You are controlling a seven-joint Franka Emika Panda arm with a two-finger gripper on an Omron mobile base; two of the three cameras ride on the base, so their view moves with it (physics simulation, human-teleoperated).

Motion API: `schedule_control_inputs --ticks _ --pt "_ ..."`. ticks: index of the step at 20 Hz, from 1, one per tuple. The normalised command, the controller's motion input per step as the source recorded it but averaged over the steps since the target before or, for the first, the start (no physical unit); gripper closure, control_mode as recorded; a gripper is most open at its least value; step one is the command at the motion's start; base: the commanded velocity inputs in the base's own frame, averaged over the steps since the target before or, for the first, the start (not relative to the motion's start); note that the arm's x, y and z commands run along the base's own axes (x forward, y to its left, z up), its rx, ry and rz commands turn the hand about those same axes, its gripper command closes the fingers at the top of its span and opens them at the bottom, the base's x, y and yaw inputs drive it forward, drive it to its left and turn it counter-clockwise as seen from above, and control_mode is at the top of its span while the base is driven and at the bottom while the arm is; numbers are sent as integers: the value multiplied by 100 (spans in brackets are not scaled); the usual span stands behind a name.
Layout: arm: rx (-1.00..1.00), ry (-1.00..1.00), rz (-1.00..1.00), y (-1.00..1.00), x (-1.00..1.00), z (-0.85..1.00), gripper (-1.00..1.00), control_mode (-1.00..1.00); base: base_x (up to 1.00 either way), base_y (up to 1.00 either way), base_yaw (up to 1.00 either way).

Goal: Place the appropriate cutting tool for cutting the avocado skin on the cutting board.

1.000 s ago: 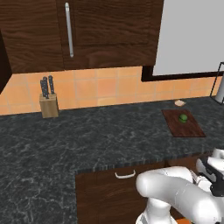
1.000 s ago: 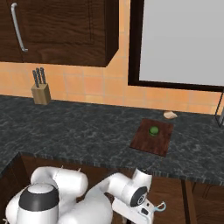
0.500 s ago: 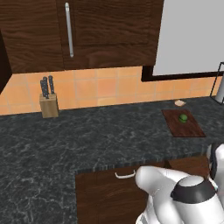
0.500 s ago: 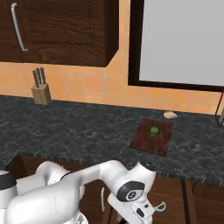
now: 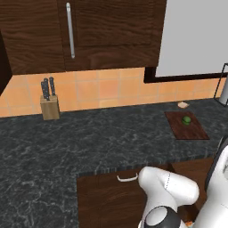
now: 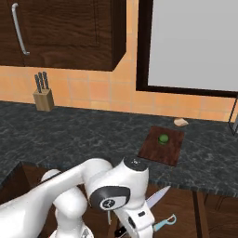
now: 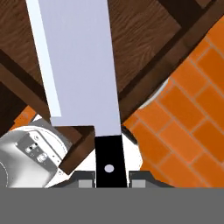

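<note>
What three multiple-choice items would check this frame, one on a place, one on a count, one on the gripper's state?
1. Where does the avocado lie?
A. on the cutting board
B. beside the knife block
C. on the floor

2. How many dark handles stick out of the knife block?
A. none
B. three
C. six

3. What is the gripper doing?
A. open and empty
B. shut on the avocado
C. shut on a knife

Answers: 1 A, the green fruit sits on the dark reddish-brown board in both base views. 2 B, three handles can be counted above the tan block. 3 C, the hand view shows the knife's black handle between the fingertips, its wide blade pointing away.
</note>
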Motion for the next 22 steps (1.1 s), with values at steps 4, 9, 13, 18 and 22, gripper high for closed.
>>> schedule_control_inputs --ticks 4,9,13,18,22 --pt "-21 -7 -8 0 13 100 100 -100 0 0 0" --pt "-10 0 -8 -21 56 100 100 -100 0 0 0" --pt "-2 4 -3 -46 63 98 100 -100 0 0 0" --pt "3 14 0 -53 93 25 100 -100 0 0 0" --pt "8 11 0 -46 100 0 100 -100 0 0 0"
